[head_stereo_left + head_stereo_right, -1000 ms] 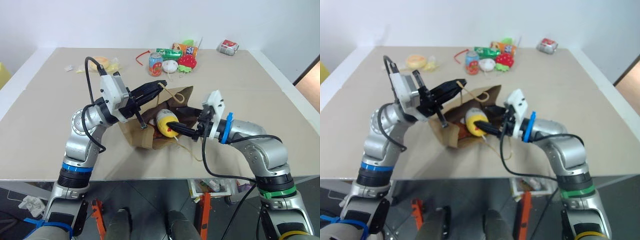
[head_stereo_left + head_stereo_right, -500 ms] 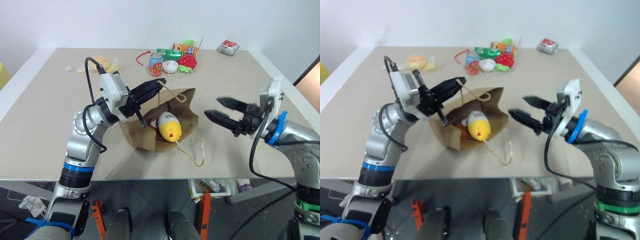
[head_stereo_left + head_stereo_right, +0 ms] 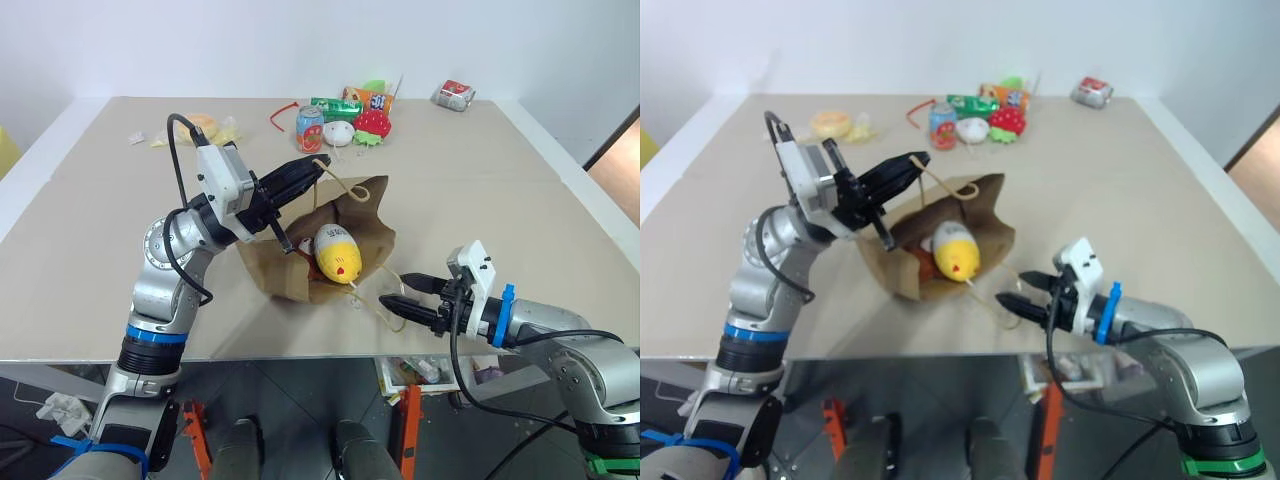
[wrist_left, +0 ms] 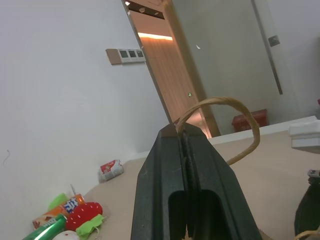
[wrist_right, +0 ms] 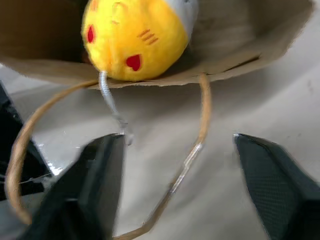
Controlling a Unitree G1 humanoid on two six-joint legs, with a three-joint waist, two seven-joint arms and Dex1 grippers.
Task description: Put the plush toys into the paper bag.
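The brown paper bag lies on its side on the table, its mouth facing me. My left gripper is shut on the bag's upper cord handle and holds that side lifted. A yellow plush ball with a white top rests in the bag's mouth, also seen up close as the yellow plush. My right gripper hovers low over the table just outside the mouth. It is open and holds nothing. The lower handle loop lies on the table in front of it.
At the back of the table sit a soda can, a white round plush, a red strawberry plush and snack packets. A red-and-white packet lies at the far right, a yellow item at the far left. The table's front edge is close under my right gripper.
My right gripper let go of the yellow plush in the bag's mouth, swung out to the right, then came down low near the front edge, its fingers closer together. The left gripper kept its hold.
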